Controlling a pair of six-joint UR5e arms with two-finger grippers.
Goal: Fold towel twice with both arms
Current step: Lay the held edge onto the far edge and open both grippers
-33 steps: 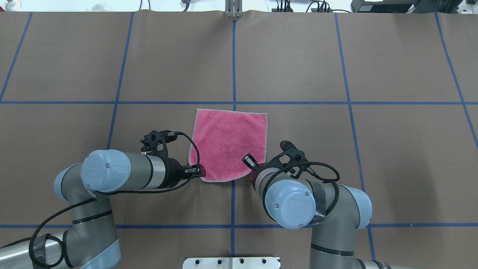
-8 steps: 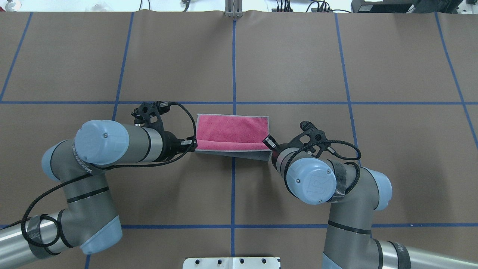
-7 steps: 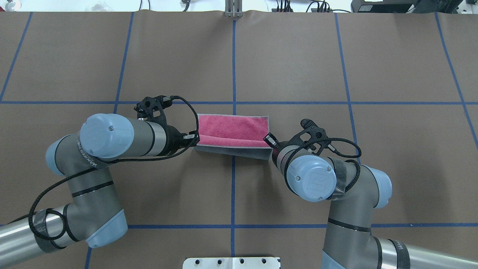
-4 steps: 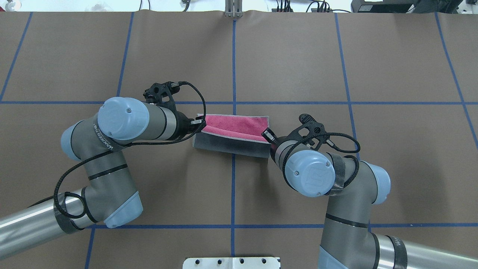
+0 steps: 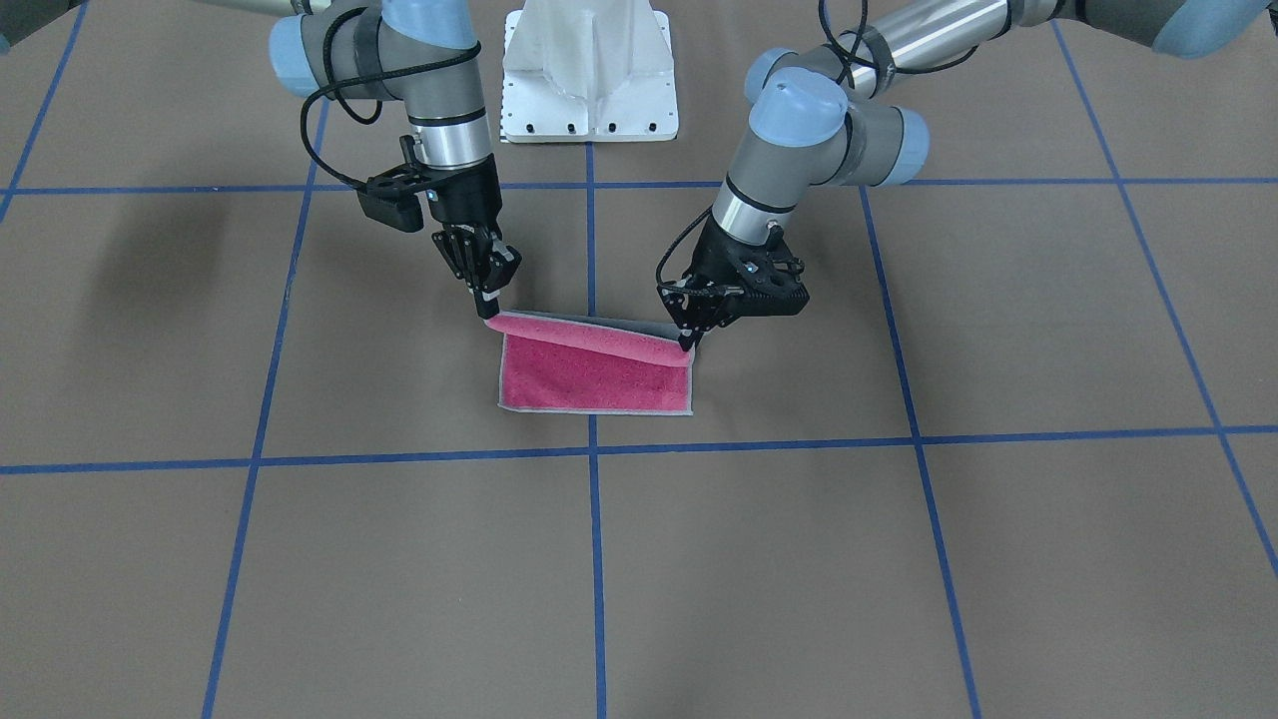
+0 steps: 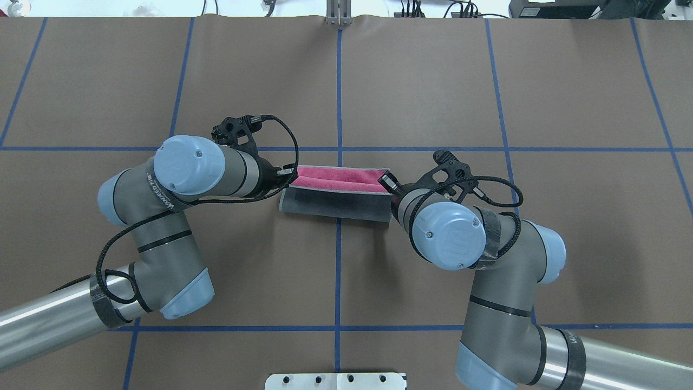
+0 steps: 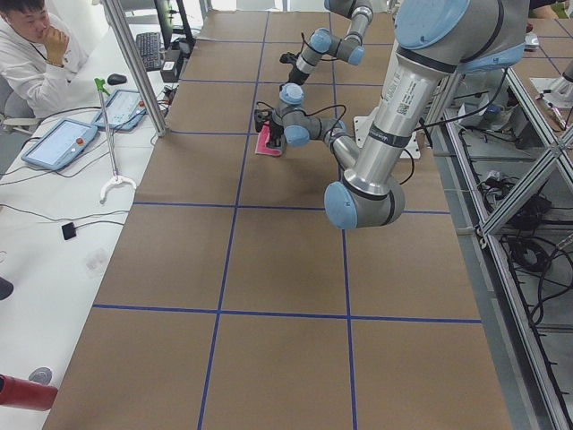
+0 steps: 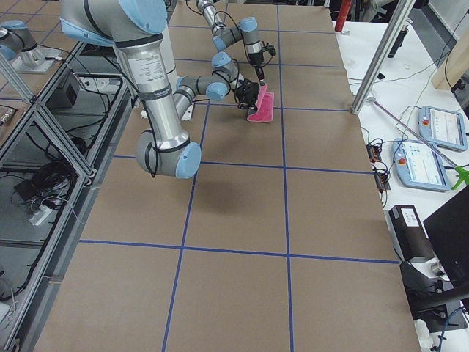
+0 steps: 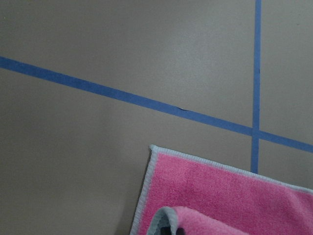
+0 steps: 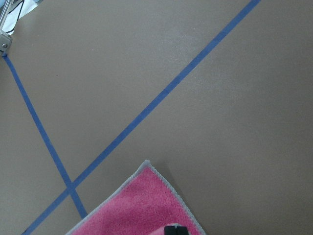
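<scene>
The towel (image 6: 335, 203) lies mid-table, partly folded over. Its grey face is turned up on the near side and a narrow pink strip (image 6: 338, 175) shows beyond. In the front-facing view the pink face (image 5: 594, 384) lies flat with the lifted edge curled above it. My left gripper (image 6: 289, 176) is shut on the lifted edge's left corner, also seen in the front-facing view (image 5: 687, 340). My right gripper (image 6: 387, 181) is shut on the other corner, also seen there (image 5: 489, 310). Both wrist views show the pink cloth (image 9: 220, 196) (image 10: 142, 210) just below the fingers.
The white pedestal (image 5: 589, 70) stands at the table's near edge between the arms. Blue tape lines (image 6: 339, 92) cross the brown table cover. An operator (image 7: 27, 45) sits beyond the far side with tablets (image 7: 58, 143) on a white bench.
Both grippers have carried the towel's near edge up and away from the robot. More grey face shows now and the pink strip has narrowed.
</scene>
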